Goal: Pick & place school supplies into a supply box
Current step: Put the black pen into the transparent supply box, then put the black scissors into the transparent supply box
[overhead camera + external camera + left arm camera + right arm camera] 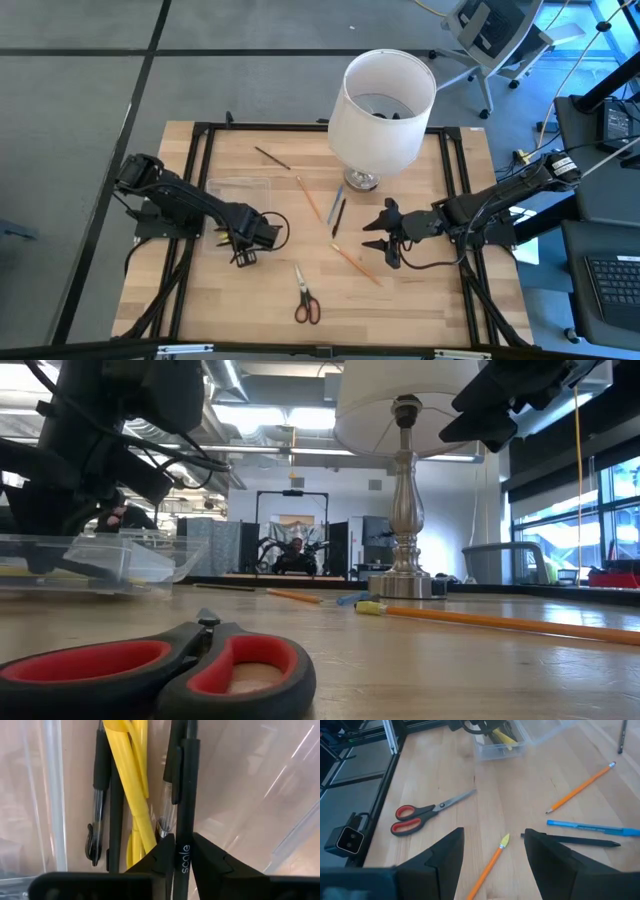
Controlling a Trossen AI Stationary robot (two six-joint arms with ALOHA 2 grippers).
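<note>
- Gripping a black pen (181, 795) printed "scale" in white, your left gripper (182, 851) has its fingertips (161, 855) pinched tight on the barrel over the supply box (238, 195); the barrel runs lengthwise along the box, as do the pens under it.
- Look inside the clear box: yellow pens (134, 785) and more black pens (100, 795) already lie side by side, roughly parallel to its long walls.
- Your right gripper (492, 851) hangs over the table's middle, jaws spread wide and holding nothing, straddling an orange pencil (487, 865) whose yellow end points toward the box.
- Note the red-handled scissors (305, 298) flat on the wood near the front edge, closed blades aimed back toward the lamp (380, 110).
- Between box and right gripper you have a second orange pencil (308, 198), a blue pen (592, 826) and a black pen (570, 840), all lying loose; a dark pencil (271, 157) rests alone farther back.
- No other readable lettering shows on the loose supplies.
</note>
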